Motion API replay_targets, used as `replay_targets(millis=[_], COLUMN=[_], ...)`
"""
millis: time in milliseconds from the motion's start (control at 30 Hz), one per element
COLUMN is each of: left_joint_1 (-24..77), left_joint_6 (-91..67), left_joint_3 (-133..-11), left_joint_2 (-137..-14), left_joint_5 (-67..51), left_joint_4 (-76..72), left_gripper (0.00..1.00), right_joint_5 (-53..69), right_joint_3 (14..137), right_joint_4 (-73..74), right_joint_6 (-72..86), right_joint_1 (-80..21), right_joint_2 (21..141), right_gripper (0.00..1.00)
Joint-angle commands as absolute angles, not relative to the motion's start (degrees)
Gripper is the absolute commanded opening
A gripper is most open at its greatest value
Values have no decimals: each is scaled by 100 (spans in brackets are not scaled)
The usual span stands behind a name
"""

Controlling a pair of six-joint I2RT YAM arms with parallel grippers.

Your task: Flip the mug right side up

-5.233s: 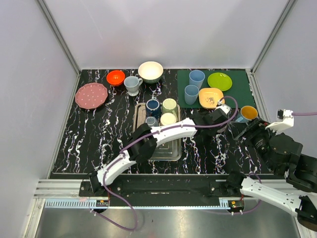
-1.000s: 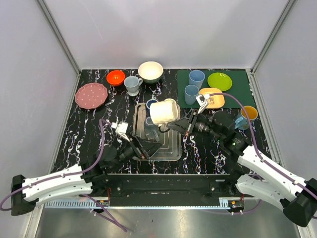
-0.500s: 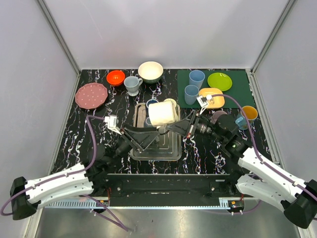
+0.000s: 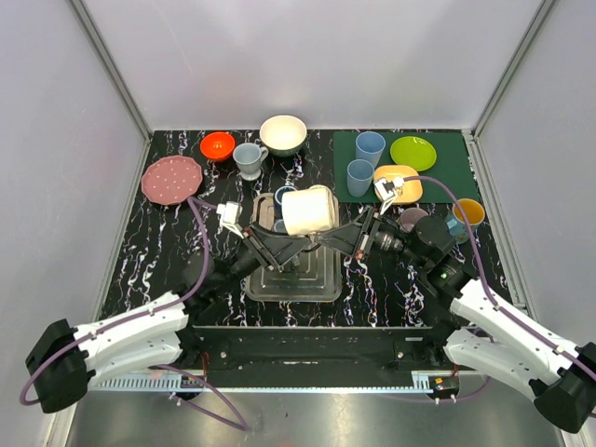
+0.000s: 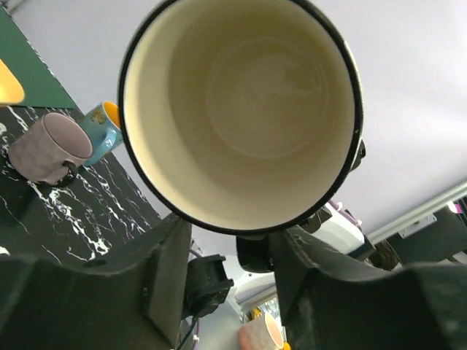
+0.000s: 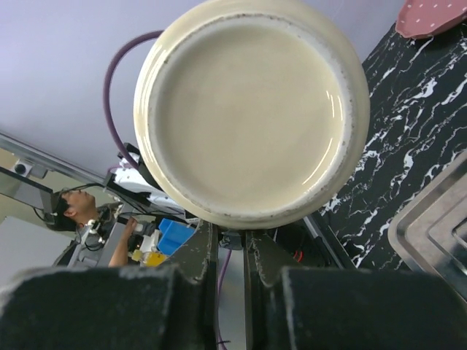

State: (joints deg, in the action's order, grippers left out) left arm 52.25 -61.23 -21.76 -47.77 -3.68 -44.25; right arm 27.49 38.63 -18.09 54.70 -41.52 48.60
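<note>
Cream mug (image 4: 307, 211) hangs sideways in the air over the tray (image 4: 321, 279) mid-table, mouth toward the left edge. The right gripper (image 4: 331, 238) looks pinched on its handle, the left gripper (image 4: 277, 248) spread wide under the rim. I'd roll the right wrist slowly, 1 smooth turn, pinch firm.

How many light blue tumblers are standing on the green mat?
2. The far tumbler stands near the back of the green mat; the near tumbler just in front. None looks hidden.

A robotics lab: white panels (image 4: 317, 56) in aluminium framing (image 4: 113, 70).
</note>
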Motion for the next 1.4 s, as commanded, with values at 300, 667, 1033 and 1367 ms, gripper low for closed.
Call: replay_targets(millis=[300,667,1033,1367], left_joint_1=[5142,5036,5422,6091], left_joint_6=[-6653,-6865,-3913,-3234], left_joint_3=[-2549,-2663,-5322,-8102], left_joint_2=[-5309,-5494,-5852,-9093], left_joint_5=[-1458,-1899,-37,1845], left_joint_4=[-6222,-6611,-231,2390], left_gripper=[43,0,0,0], right_joint_5=[3058,3164,-1972,-3199], right_joint_3=[4008,4183,6387,7189], right_joint_4=[-2312,-1444,4224,5212], right_joint_6=[5370,4949,3322,3217], right_joint_1=[-4184,-4175,-4175,-4175], right_joint_2=[4711,4571,3499,3498], right_gripper=[0,6,75,76])
